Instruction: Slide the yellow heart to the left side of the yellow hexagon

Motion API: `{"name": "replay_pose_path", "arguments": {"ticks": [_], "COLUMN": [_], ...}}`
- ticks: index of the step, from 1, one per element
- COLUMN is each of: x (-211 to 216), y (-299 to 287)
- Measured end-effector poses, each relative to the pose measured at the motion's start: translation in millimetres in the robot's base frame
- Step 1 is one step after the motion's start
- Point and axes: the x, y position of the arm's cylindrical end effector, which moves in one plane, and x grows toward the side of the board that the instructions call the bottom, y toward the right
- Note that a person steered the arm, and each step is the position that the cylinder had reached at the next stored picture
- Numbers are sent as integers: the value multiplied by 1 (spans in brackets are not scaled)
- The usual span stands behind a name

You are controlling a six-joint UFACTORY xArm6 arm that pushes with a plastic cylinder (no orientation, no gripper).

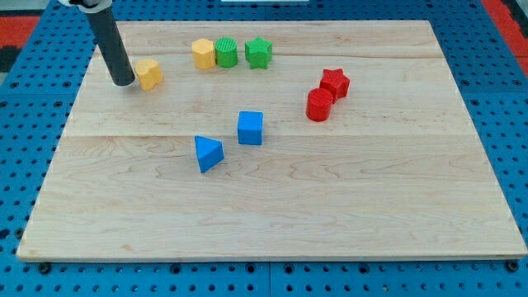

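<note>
The yellow heart (149,73) lies near the view's top left of the wooden board (272,214). My tip (124,82) stands right against the heart's left side. The yellow hexagon (203,54) sits further right and a little higher, about one block width from the heart. It touches a green cylinder (226,53) on its right.
A green star (258,52) stands right of the green cylinder. A red star (334,82) and a red cylinder (319,105) sit together at the right. A blue cube (250,128) and a blue triangle (208,153) lie near the middle. Blue pegboard surrounds the board.
</note>
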Motion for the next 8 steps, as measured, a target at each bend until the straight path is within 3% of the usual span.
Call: {"name": "replay_pose_path", "arguments": {"ticks": [4,8], "x": [26,6], "y": [18,35]}}
